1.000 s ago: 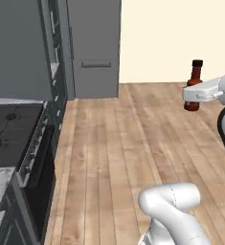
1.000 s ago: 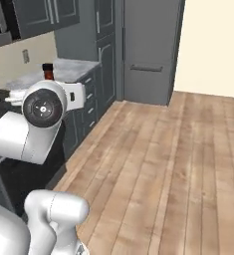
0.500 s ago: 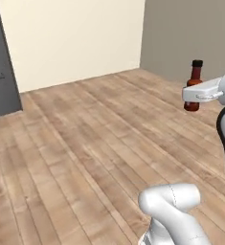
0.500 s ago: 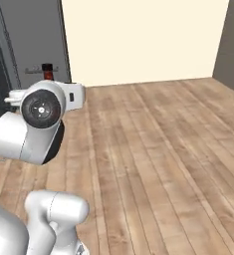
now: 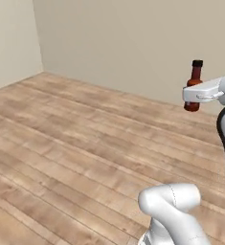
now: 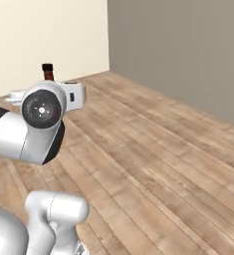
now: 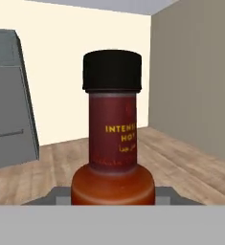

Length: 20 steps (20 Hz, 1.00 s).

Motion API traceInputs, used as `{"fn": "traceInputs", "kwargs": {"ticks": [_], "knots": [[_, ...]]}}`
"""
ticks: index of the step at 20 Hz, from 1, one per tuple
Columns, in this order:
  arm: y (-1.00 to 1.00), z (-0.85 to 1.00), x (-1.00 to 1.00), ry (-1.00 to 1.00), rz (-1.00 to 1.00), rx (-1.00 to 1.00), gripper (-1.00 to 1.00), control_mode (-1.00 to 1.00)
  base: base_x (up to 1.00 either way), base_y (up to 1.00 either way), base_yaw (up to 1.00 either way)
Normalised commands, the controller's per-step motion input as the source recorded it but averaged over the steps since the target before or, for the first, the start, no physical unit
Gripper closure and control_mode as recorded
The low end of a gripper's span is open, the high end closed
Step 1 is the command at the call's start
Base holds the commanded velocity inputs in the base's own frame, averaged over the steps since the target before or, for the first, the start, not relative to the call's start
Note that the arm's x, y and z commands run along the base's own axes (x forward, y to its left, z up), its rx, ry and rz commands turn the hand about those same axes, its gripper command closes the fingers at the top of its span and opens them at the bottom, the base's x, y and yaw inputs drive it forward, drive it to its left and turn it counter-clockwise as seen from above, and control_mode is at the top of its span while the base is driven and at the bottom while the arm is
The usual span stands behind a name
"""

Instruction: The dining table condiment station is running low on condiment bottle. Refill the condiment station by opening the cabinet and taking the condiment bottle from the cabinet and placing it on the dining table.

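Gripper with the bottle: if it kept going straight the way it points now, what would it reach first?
Apart from the condiment bottle that the gripper holds, the way looks free over open wood floor, probably to the far cream wall; depth is unclear.

We note the condiment bottle (image 7: 112, 139) is cut off below its shoulder in the hand view, its label wraps out of sight, and finger contact is hidden.

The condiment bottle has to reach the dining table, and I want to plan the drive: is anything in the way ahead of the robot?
Nothing visible blocks it. The pincer holds the condiment bottle upright over bare wooden floor, with plain walls beyond. The dining table is out of frame, so the rest of the route cannot be judged.
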Motion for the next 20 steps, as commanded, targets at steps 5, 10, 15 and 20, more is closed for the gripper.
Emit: {"fn": "traceInputs", "kwargs": {"ticks": [5, 10, 15, 20], "knots": [[0.00, 0.00, 0.00, 0.00, 0.00, 0.00, 1.00, 1.00, 0.20, -0.30, -0.73], [0.00, 0.00, 0.00, 0.00, 0.00, 0.00, 1.00, 1.00, 0.39, -0.02, -0.73], [0.00, 0.00, 0.00, 0.00, 0.00, 0.00, 1.00, 1.00, 0.62, 0.08, -0.67], [0.00, 0.00, 0.00, 0.00, 0.00, 0.00, 1.00, 1.00, 0.91, 0.64, -0.57]]}}
